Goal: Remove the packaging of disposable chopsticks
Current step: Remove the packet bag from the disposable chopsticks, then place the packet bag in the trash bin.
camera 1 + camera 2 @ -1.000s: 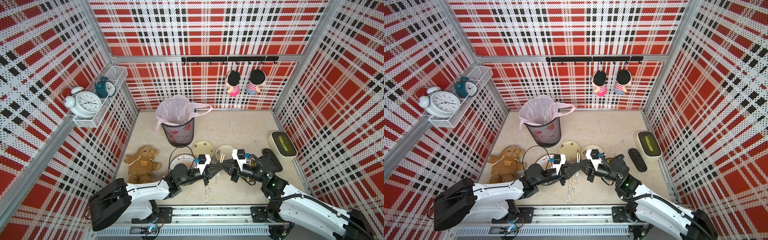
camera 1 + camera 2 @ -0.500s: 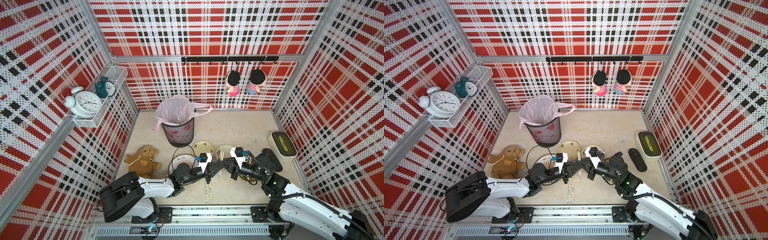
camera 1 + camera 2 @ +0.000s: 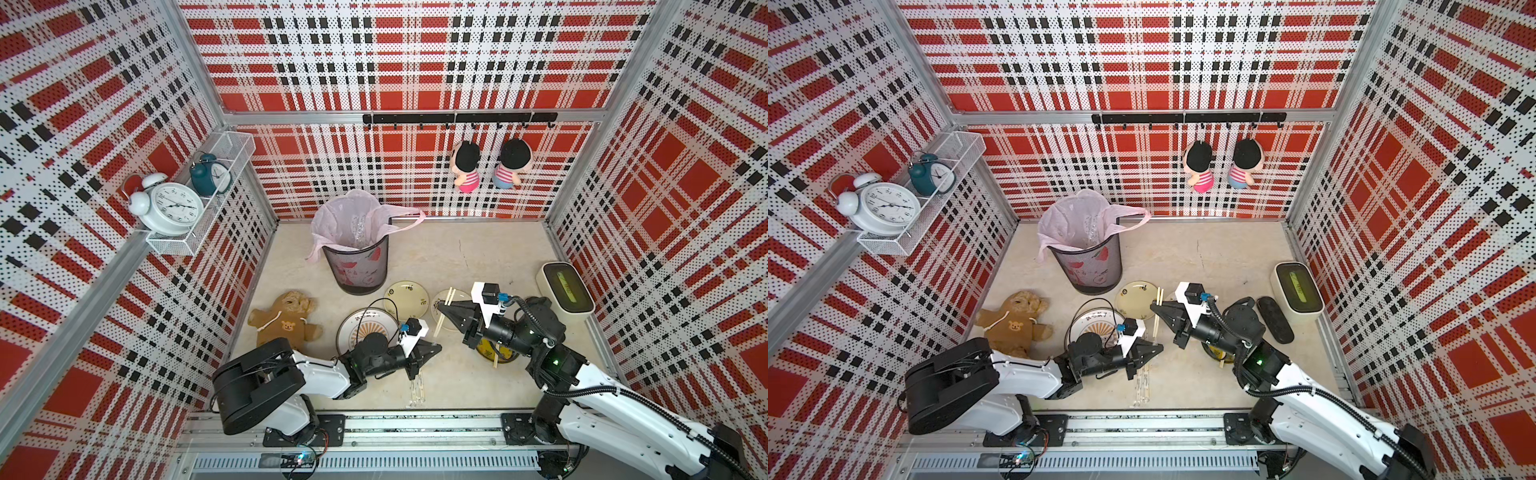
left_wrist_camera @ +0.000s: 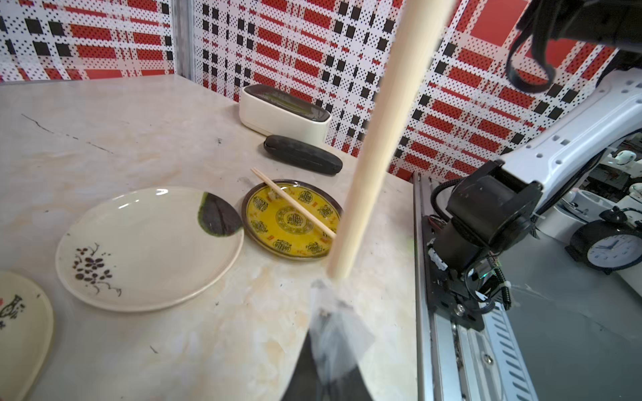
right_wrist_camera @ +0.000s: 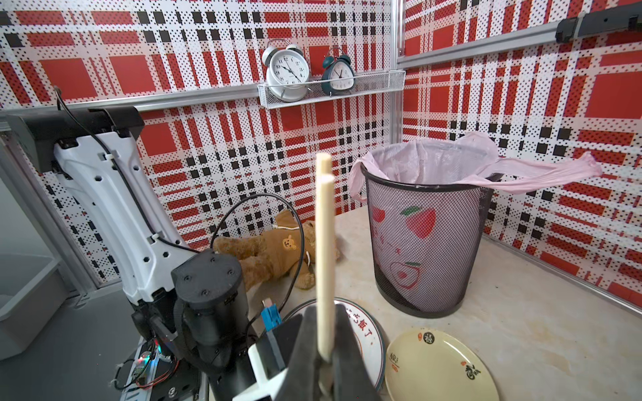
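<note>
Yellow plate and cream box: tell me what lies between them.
A black oblong case lies on the table between the yellow plate and the cream box, nearer the box. The left wrist view shows this most plainly.

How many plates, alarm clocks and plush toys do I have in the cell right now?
Plates: 4
Alarm clocks: 2
Plush toys: 3
Total: 9
</note>
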